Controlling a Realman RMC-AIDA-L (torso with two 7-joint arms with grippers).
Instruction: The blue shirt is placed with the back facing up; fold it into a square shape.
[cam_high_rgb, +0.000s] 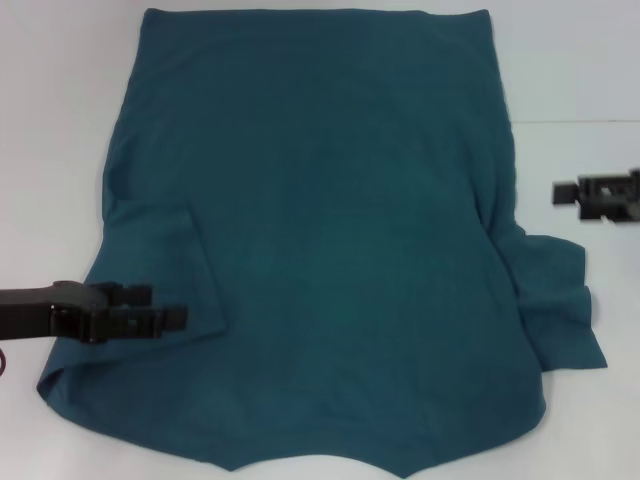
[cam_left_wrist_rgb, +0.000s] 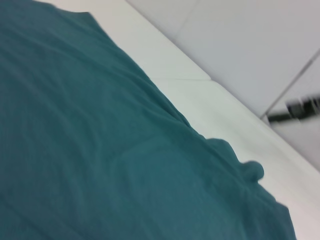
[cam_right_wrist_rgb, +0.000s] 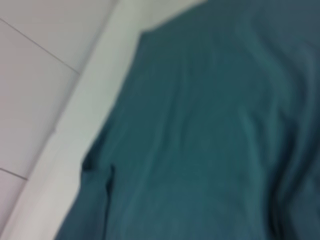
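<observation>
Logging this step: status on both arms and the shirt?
Left tool over the blue shirt at its left sleeve. Right tool off the shirt's right edge, above the table. Shirt flat, left sleeve folded in, right sleeve out. Nothing in the way.

One blue shirt lies on one white surface. Two claws are in view: the left claw over the shirt's left sleeve, and the right claw just off the shirt's right edge.

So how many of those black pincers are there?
2. The left pincer is over the blue shirt at its left sleeve; the right pincer is off its right edge.
</observation>
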